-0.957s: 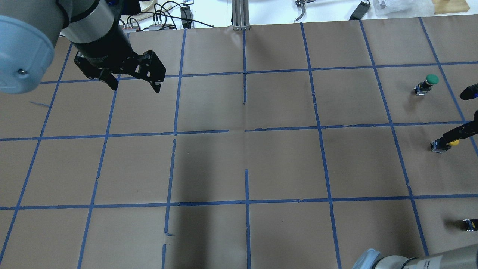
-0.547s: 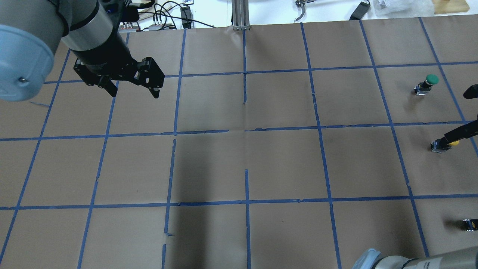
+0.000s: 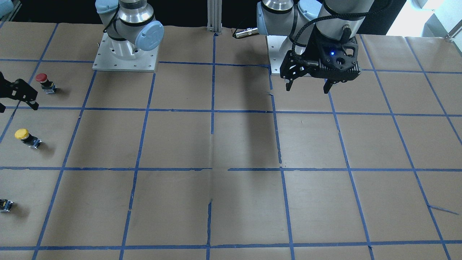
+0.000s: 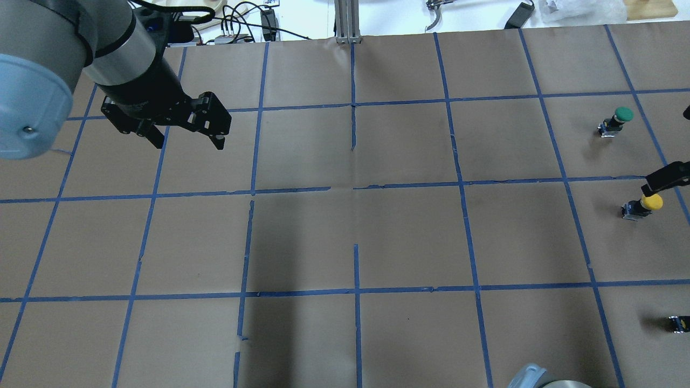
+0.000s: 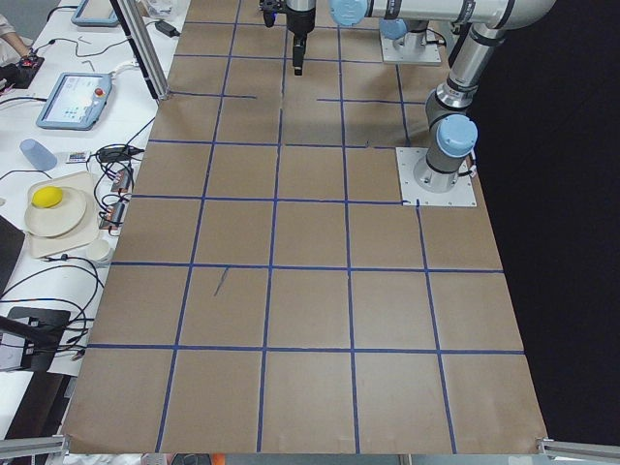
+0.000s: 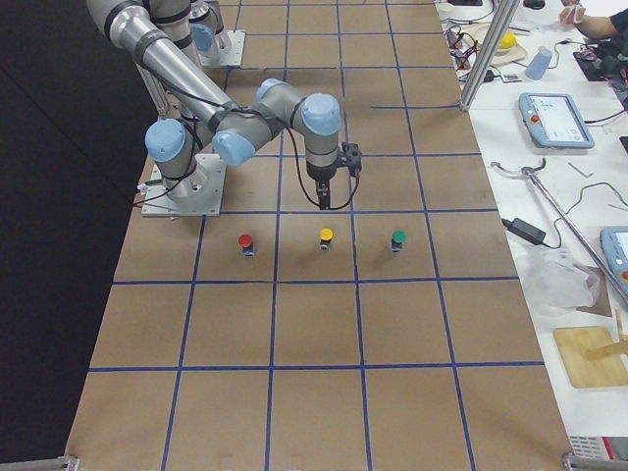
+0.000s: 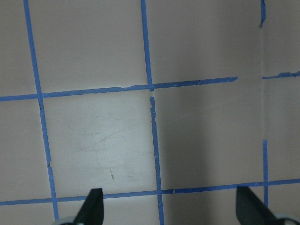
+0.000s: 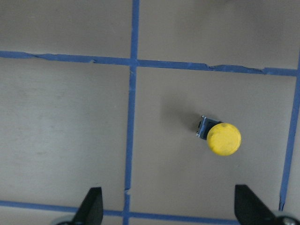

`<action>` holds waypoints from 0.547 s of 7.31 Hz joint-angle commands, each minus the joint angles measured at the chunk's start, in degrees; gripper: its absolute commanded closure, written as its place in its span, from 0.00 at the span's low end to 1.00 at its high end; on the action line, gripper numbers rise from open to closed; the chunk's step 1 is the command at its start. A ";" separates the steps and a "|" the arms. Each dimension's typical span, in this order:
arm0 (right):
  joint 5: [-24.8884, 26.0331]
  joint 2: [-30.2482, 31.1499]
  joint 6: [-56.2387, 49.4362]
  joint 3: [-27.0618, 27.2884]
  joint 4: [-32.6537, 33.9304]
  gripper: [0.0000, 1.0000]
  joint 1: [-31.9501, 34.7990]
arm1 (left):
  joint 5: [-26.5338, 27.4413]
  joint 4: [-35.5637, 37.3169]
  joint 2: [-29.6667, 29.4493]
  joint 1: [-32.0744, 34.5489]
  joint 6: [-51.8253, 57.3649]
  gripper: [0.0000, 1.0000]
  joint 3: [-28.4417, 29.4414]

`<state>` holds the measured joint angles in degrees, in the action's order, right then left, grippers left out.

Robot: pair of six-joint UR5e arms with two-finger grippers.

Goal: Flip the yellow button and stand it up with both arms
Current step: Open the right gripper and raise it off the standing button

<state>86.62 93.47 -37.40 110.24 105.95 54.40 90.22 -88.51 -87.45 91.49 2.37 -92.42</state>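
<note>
Yellow button is standing cap-up by itself, nobody gripping it

Right gripper is hanging above it with jaws spread wide and nothing between them. The button is sitting around 2 o'clock off the jaw centre in the wrist view, clear of both fingers. I'm guessing that gap is so nothing's clipping the cap. Left gripper is hovering at 10 o'clock of the table in the overhead view, also spread and empty, well apart from everything, so it's looking parked. Button's sitting at the table's 3 o'clock edge, with the green button at its 12 o'clock and the small dark block at 6. Flip's looking done to me.
</note>
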 commanded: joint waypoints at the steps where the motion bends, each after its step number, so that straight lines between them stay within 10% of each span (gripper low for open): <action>1: 1.87 6.00 19.22 -7.02 -15.53 0.00 10.85 | 0.13 0.01 0.00 0.01 0.01 0.00 0.14; 4: 2.86 6.64 43.38 -16.71 -26.22 0.00 27.29 | -0.75 0.01 0.00 0.00 -0.08 0.00 0.66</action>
<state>89.23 100.08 -4.87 96.76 82.86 74.65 89.95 -88.51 -87.42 91.44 2.36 -92.08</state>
